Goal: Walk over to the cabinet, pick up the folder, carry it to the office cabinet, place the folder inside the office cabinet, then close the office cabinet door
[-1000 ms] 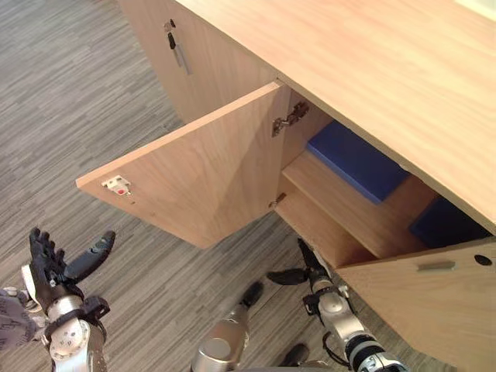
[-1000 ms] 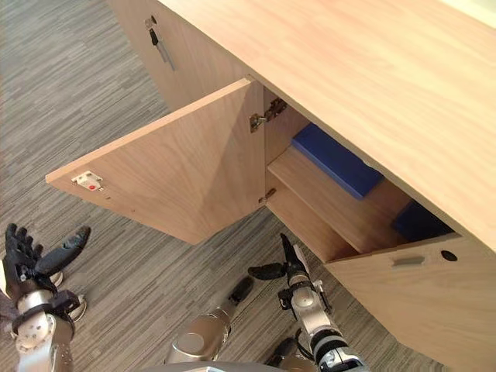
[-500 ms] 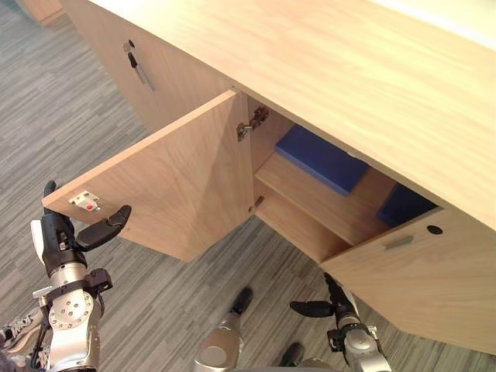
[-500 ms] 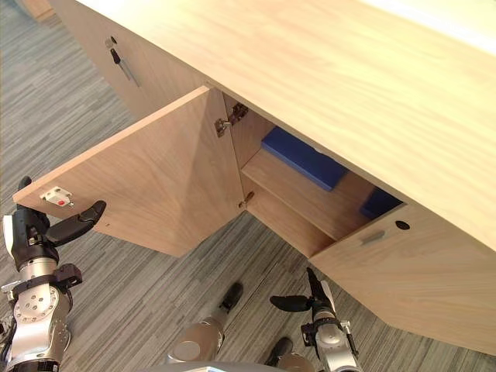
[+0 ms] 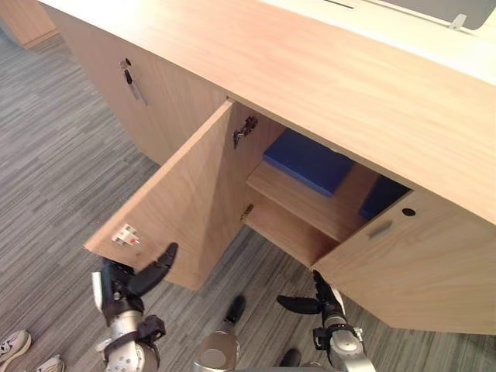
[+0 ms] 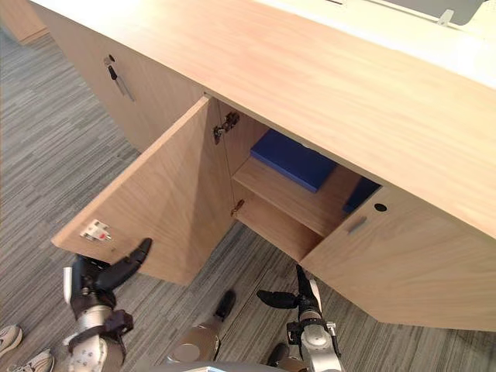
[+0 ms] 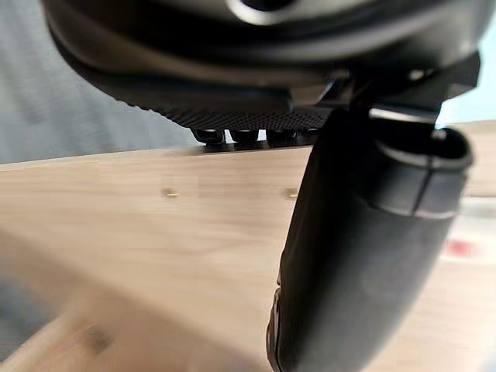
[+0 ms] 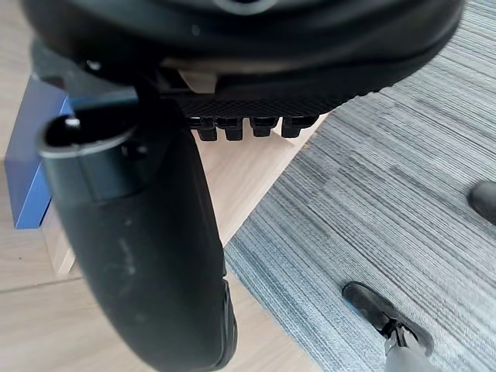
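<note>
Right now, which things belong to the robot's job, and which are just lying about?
Job: blue folder on the shelf; open cabinet door; left hand by that door; right hand, low and open.
Lying about: key in the next door; a person's shoes.

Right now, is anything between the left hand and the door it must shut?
Nothing visible. The open left hand is right by the door's free edge, just below its latch. The folder lies back on the shelf, inside the opening.
</note>
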Robot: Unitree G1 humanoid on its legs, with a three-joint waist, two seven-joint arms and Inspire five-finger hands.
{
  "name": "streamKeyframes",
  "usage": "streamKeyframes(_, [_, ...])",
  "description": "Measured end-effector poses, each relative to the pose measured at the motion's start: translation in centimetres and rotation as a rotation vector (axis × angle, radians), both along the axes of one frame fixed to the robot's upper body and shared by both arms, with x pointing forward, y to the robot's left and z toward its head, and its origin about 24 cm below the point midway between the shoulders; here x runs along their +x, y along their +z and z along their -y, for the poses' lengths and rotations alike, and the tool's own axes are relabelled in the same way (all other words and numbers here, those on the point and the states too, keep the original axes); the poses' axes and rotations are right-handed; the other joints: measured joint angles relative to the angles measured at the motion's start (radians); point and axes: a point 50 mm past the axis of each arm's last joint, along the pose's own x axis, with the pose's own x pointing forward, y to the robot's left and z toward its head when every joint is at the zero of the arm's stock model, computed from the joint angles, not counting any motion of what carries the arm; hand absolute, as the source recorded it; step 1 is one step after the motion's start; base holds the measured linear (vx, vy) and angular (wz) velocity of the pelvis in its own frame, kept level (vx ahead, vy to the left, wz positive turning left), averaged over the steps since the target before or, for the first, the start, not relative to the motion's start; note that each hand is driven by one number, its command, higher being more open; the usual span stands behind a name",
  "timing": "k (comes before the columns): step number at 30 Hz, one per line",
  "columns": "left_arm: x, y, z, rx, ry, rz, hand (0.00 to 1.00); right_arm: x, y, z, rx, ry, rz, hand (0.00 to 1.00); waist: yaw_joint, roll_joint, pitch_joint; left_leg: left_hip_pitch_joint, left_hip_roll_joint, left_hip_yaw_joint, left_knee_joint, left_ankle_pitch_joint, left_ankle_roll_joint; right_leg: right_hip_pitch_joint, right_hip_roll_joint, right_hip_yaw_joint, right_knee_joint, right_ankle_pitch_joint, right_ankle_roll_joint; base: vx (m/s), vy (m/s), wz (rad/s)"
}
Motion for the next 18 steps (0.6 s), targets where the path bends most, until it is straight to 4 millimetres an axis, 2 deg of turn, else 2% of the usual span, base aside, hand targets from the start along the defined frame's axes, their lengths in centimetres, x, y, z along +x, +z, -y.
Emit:
streamKeyframes(2, [-0.6,-1.0,0.8,-0.012,-0.049,-0.058,1.0,0.0,0.0,-0.2,0.004,-0.005,0.001,1.0,-0.02,0.0,0.0,-0.008,0.009,0.045,0.0,-0.002,0.004,-0.026,0.004,0.044,0.0,0.007,0.002,-0.1,0.064,-0.62])
streamKeyframes(5, [-0.8,-2.3,3.0,-0.052,-0.156,-0.125,1.0,0.2,0.1,-0.2,-0.008,-0.019,0.006,1.0,-0.055,-0.002,0.004,-0.03,0.031,0.149,0.004,-0.004,0.007,-0.096,0.018,0.157,0.006,0.014,0.01,-0.1,0.053,-0.84])
streamKeyframes(7, [-1.1,-2.6,5.5,-0.054,-0.263,-0.15,1.0,0.6,0.3,-0.2,-0.014,-0.037,0.019,1.0,-0.067,-0.012,0.01,-0.044,0.033,0.256,0.009,-0.014,0.007,-0.163,0.017,0.262,-0.001,0.042,-0.002,-0.09,0.069,-1.34])
streamKeyframes(8, [-0.8,-2.6,6.2,-0.064,-0.292,-0.149,1.0,0.8,0.4,-0.1,-0.016,-0.039,0.025,1.0,-0.081,-0.019,0.014,-0.055,0.032,0.279,0.034,-0.019,0.013,-0.177,0.012,0.281,-0.005,0.047,-0.008,-0.03,0.086,-1.28])
streamKeyframes(9, [0.0,-2.7,7.5,-0.074,-0.32,-0.148,1.0,1.2,0.6,-0.2,-0.013,-0.04,0.04,1.0,-0.117,-0.015,0.018,-0.072,0.041,0.329,0.095,-0.065,0.039,-0.194,0.018,0.328,-0.021,0.061,-0.011,0.0,0.05,-1.2])
streamKeyframes(11, [2.3,-2.5,8.4,-0.08,-0.333,-0.115,1.0,1.7,0.9,-0.2,-0.006,-0.052,0.06,1.0,-0.156,-0.005,0.02,-0.037,0.054,0.407,0.027,-0.073,0.037,-0.206,0.036,0.391,-0.037,0.08,-0.021,-0.06,0.031,-1.22])
streamKeyframes(12, [4.9,-1.8,8.8,-0.058,-0.364,-0.064,1.0,1.9,1.0,-0.4,0.0,-0.056,0.067,1.0,-0.187,-0.023,0.03,-0.03,0.043,0.439,-0.001,-0.075,0.02,-0.246,0.033,0.417,-0.015,0.073,-0.035,-0.11,0.041,-0.66])
streamKeyframes(13, [6.5,-1.2,9.0,-0.041,-0.382,-0.033,1.0,1.7,0.9,-0.8,0.011,-0.058,0.06,1.0,-0.207,-0.047,0.04,-0.041,0.02,0.455,0.03,-0.073,0.027,-0.258,0.006,0.434,-0.016,0.078,-0.03,-0.08,0.086,-0.53])
streamKeyframes(14, [9.3,0.4,9.6,-0.016,-0.407,0.032,1.0,2.0,1.0,-0.8,0.006,-0.052,0.063,1.0,-0.229,-0.065,0.057,-0.108,0.022,0.469,0.271,-0.151,0.095,-0.292,-0.014,0.448,-0.005,0.099,-0.036,-0.02,0.073,-1.0])
streamKeyframes(15, [11.1,1.8,9.9,0.007,-0.418,0.089,1.0,2.5,1.3,-0.4,-0.011,-0.037,0.073,1.0,-0.234,-0.045,0.068,-0.086,0.047,0.505,0.284,-0.245,0.074,-0.284,0.021,0.493,-0.035,0.124,-0.035,0.02,0.074,-1.29])
streamKeyframes(16, [12.0,2.6,9.9,0.032,-0.432,0.121,1.0,2.6,1.3,-0.3,-0.015,-0.037,0.074,1.0,-0.243,-0.042,0.074,-0.076,0.052,0.53,0.265,-0.247,0.069,-0.293,0.024,0.506,-0.034,0.133,-0.038,0.03,0.055,-1.44])
streamKeyframes(17, [13.5,4.2,9.9,0.082,-0.448,0.179,1.0,2.3,1.2,-0.2,-0.018,-0.04,0.064,1.0,-0.268,-0.044,0.073,-0.053,0.047,0.572,0.229,-0.24,0.06,-0.293,0.029,0.51,-0.032,0.149,-0.04,0.08,0.066,-1.0])
streamKeyframes(18, [14.9,5.0,8.5,0.091,-0.371,0.198,1.0,1.9,0.9,0.0,-0.019,-0.045,0.049,1.0,-0.283,-0.043,0.073,-0.044,0.043,0.601,0.224,-0.24,0.059,-0.267,0.032,0.518,-0.047,0.159,-0.049,0.08,0.044,-0.85])
